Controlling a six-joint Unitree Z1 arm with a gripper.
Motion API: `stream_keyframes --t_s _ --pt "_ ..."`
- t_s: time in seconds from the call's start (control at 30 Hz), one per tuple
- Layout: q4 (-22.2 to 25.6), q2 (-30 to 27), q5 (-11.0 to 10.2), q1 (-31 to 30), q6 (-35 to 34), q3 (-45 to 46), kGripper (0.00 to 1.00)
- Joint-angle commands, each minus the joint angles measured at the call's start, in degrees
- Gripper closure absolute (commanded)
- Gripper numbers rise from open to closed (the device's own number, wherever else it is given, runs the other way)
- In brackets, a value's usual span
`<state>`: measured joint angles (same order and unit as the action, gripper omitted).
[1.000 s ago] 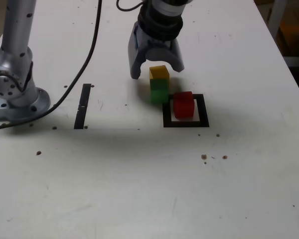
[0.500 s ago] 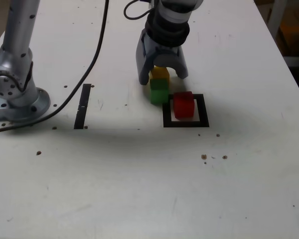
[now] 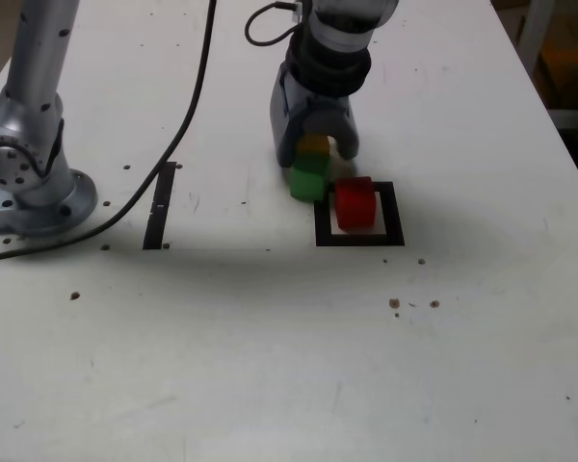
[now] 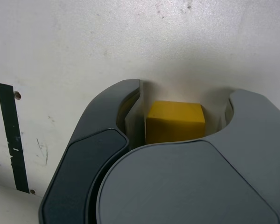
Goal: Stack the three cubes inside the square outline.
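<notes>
Tool (image 3: 315,152) lower, straddling yellow cube (image 4: 175,122)

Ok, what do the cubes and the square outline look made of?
Cubes, red, green, yellow: matte, solid colour, crisp edges; painted wood or foam, can't tell which. Square outline: flat black tape, as it looks, with straight strips meeting at the corners.
</notes>
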<state>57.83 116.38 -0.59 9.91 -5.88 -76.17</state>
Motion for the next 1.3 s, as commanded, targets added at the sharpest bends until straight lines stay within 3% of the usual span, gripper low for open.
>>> stream_keyframes --t_s 0.0,0.07,0.17,0.4,0.53,0.67,0.87,0.97,1.27 --pt "0.39 -0.02 -0.35 0.02 -0.30 0.11 0.46" --pt "0.57 -0.16 -0.62 0.02 -1.06 0.28 0.57" --pt "0.53 -0.26 -0.70 0.02 -1.58 0.37 0.64" --pt "0.78 -0.37 -0.63 0.02 -1.73 -0.26 0.65" --pt "1.89 -0.66 -1.77 0.02 -1.69 -1.19 0.65" --pt "6.56 -2.10 -3.87 -0.06 -1.70 -3.80 0.66" --pt "18.76 -4.28 -6.77 -2.80 -1.68 -12.74 0.66" --pt "21.83 -3.79 -5.95 -4.93 -1.59 -16.62 0.66" --pt "24.87 0.68 -0.53 -11.41 -0.48 -26.37 0.66"
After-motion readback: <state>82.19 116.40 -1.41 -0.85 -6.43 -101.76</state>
